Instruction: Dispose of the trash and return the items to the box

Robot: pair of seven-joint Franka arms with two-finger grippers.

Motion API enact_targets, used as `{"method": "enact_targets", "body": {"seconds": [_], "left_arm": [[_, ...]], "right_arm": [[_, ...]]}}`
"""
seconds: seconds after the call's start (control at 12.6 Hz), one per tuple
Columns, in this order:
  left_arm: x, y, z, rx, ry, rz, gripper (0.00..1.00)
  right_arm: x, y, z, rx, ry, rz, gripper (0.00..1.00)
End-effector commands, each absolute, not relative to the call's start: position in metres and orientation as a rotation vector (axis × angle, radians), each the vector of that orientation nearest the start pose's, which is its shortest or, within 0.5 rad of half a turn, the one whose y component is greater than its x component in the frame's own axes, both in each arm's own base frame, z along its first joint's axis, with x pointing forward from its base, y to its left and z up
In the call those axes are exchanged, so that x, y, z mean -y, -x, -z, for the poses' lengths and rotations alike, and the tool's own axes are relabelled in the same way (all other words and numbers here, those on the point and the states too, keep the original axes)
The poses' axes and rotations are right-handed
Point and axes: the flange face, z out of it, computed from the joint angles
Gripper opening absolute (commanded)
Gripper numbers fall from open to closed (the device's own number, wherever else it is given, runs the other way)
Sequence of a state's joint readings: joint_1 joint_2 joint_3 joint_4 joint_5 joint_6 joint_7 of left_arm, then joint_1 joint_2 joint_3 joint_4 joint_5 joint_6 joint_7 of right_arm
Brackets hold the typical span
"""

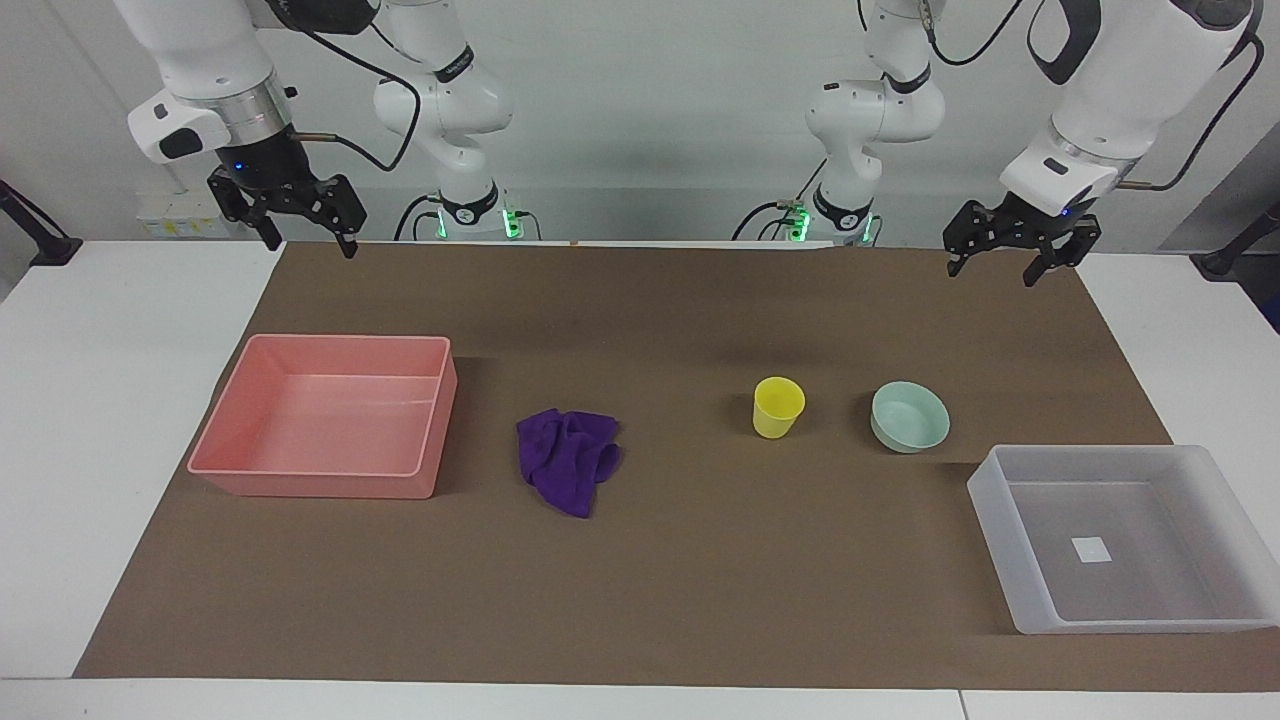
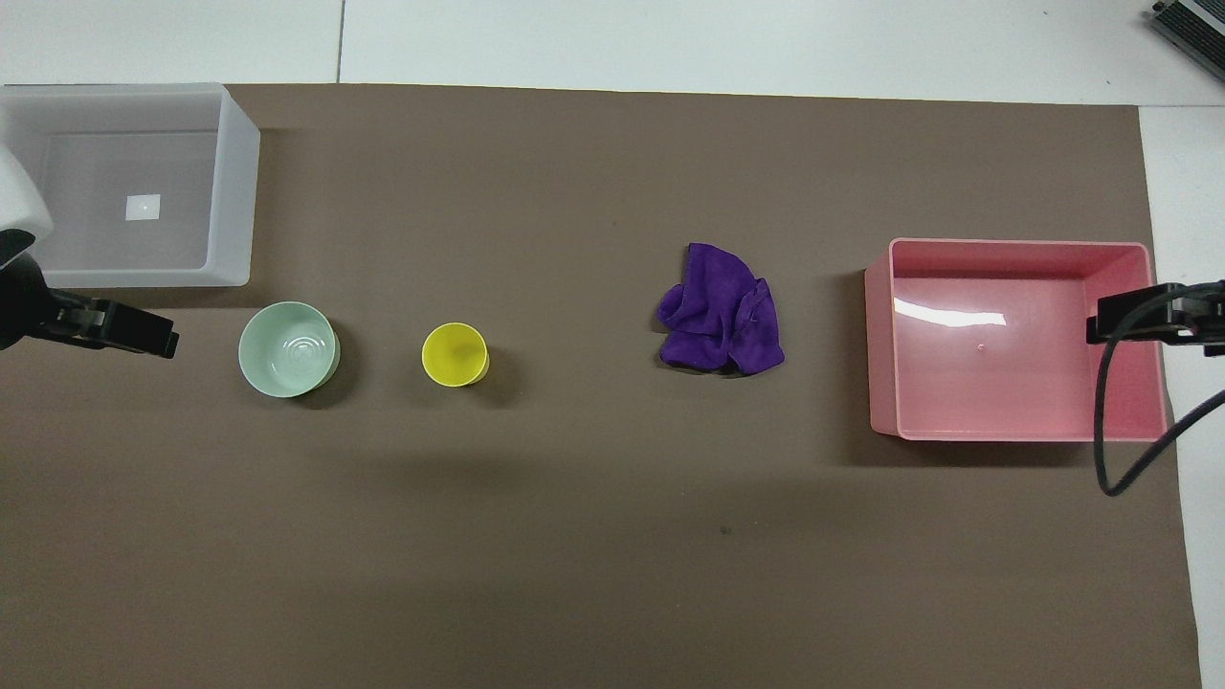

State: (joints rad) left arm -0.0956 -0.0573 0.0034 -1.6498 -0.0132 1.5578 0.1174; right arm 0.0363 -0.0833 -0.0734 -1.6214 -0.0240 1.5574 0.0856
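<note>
The purple cloth [image 1: 568, 458] [image 2: 720, 309], the trash, lies crumpled on the brown mat between the pink bin and the yellow cup [image 1: 777, 405] [image 2: 455, 354]. Beside the cup, toward the left arm's end, sits the mint-green bowl [image 1: 909, 415] [image 2: 287, 348]; both stand upright and empty. The translucent box [image 1: 1000, 520] [image 2: 234, 182] with a white sticker inside stands at the left arm's end, farther from the robots than the bowl. My left gripper [image 1: 992, 272] [image 2: 115, 327] hangs open, raised over that end of the mat. My right gripper [image 1: 310, 243] [image 2: 1148, 314] hangs open, high over the pink bin's end.
An empty pink bin [image 1: 420, 470] [image 2: 880, 344] stands at the right arm's end of the mat [image 1: 640, 600]. White table [image 1: 90, 420] borders the mat on all sides. A black cable [image 2: 1110, 450] hangs from the right arm over the pink bin's corner.
</note>
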Motion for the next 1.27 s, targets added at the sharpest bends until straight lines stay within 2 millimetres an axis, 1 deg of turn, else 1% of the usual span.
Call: {"method": "enact_targets", "body": {"seconds": [0.0, 0.16, 0.32, 0.48, 0.79, 0.95, 1.03, 1.11, 1.19], "left_arm": [[0.051, -0.522, -0.619, -0.31, 3.129, -0.034, 1.0], [0.053, -0.522, -0.62, -0.332, 3.125, -0.031, 1.0], [0.061, -0.521, -0.619, -0.341, 3.123, -0.027, 1.0], [0.06, -0.527, -0.625, -0.325, 3.124, 0.005, 1.0], [0.053, -0.532, -0.621, -0.296, 3.131, 0.017, 1.0], [0.048, -0.543, -0.607, -0.272, 3.146, -0.012, 1.0], [0.048, -0.548, -0.601, -0.272, 3.148, -0.012, 1.0], [0.047, -0.554, -0.597, -0.271, 3.144, 0.019, 1.0], [0.039, -0.558, -0.592, -0.244, 3.151, 0.041, 1.0]], "right_arm": [[0.022, -0.525, -0.647, -0.201, 3.157, -0.006, 1.0], [0.02, -0.524, -0.647, -0.196, 3.156, -0.006, 1.0], [0.018, -0.521, -0.644, -0.193, 3.155, -0.019, 1.0], [0.018, -0.521, -0.643, -0.188, 3.155, -0.019, 1.0], [0.018, -0.525, -0.644, -0.17, 3.149, 0.024, 1.0], [0.014, -0.529, -0.631, -0.151, 3.142, 0.053, 1.0], [-0.002, -0.535, -0.622, -0.122, 3.151, 0.083, 1.0], [-0.009, -0.542, -0.614, -0.127, 3.15, 0.11, 1.0], [-0.012, -0.55, -0.6, -0.122, 3.154, 0.099, 1.0]]}}
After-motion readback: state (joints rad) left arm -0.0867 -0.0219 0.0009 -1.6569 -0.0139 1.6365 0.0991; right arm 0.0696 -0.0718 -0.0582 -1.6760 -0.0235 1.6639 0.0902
